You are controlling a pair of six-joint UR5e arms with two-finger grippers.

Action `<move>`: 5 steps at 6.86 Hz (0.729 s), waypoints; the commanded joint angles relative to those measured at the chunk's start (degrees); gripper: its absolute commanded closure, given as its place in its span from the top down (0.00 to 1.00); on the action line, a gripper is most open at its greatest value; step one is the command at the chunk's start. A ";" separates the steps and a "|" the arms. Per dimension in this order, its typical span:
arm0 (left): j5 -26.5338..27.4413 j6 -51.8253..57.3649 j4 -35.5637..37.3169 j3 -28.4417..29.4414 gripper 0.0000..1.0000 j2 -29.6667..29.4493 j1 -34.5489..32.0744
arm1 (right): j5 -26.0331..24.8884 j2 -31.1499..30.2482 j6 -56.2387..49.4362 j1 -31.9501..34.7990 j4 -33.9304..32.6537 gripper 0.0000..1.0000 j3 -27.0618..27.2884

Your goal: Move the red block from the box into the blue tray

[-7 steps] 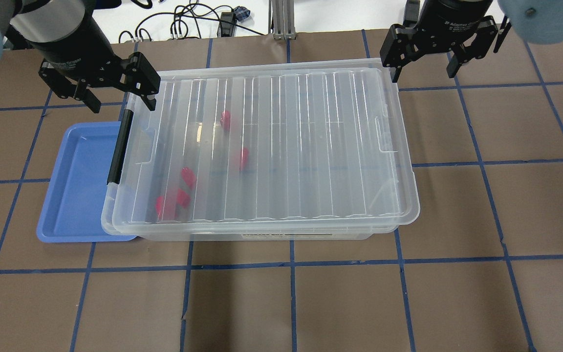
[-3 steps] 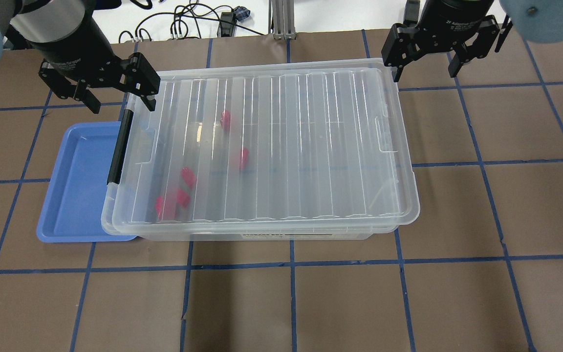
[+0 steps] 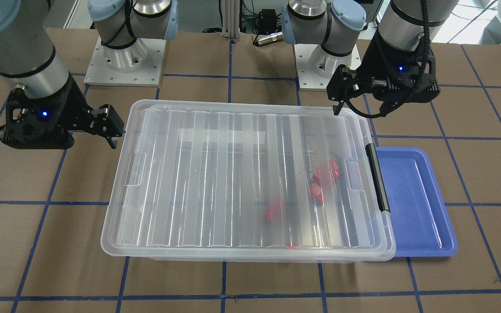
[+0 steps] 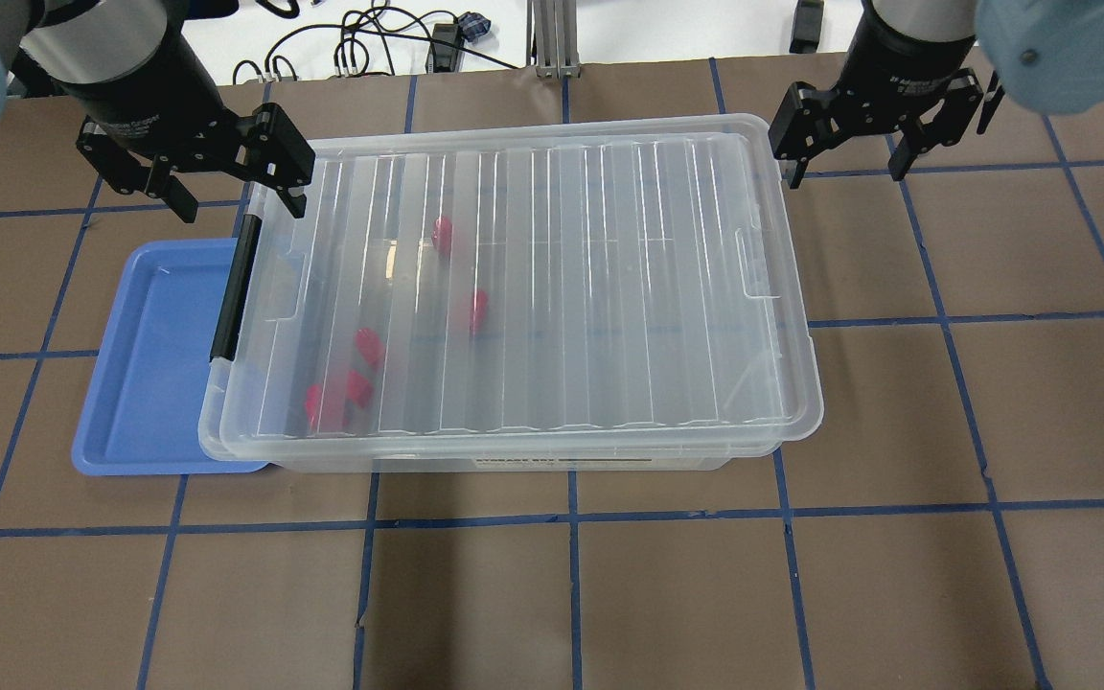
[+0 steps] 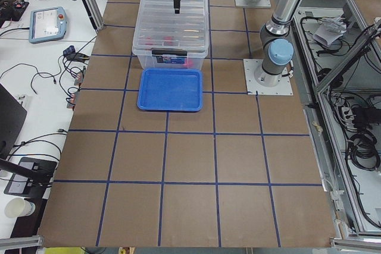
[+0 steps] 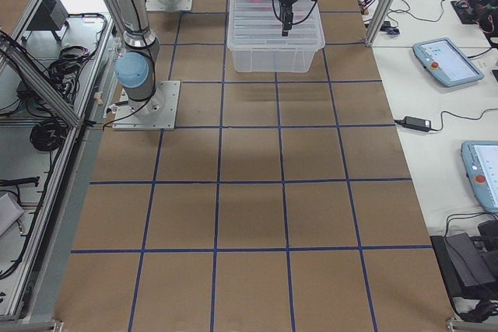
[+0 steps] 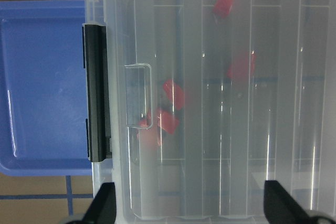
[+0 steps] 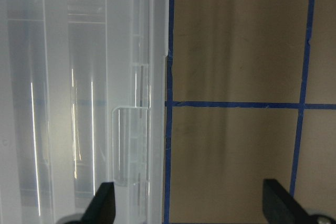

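The box [image 4: 609, 287] is a clear bin in the middle of the table, with its ribbed lid on and its black latch bar [image 4: 234, 287] at the left end. Several red blocks [image 4: 478, 309] lie inside and show blurred through the lid, also in the left wrist view [image 7: 173, 94]. The blue tray [image 4: 145, 364] is empty, with its right edge tucked under the box's latch end. My left gripper [image 4: 241, 206] is open above the box's far-left corner. My right gripper [image 4: 844, 175] is open and empty beside the box's far-right corner, over bare table [image 8: 236, 77].
Cables [image 4: 370, 48] and a metal post [image 4: 552, 38] lie beyond the table's far edge. The arm bases [image 3: 124, 61] stand on the robot's side. Brown table with a blue tape grid surrounds the box.
My right gripper has moved a little to the right and down, off the box's far-right corner. The left gripper, box and blocks have not moved.
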 commanded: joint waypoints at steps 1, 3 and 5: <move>0.00 0.00 0.00 -0.04 1.00 0.00 0.00 | -0.33 0.79 0.36 -0.03 -14.73 1.00 12.47; 0.00 0.00 0.00 -0.04 1.00 -0.17 0.00 | -0.94 -0.34 0.45 -0.03 -18.51 1.00 16.13; 0.00 0.00 0.00 -0.12 1.00 -0.08 0.00 | -0.77 -0.18 -0.08 -0.38 -18.60 1.00 15.87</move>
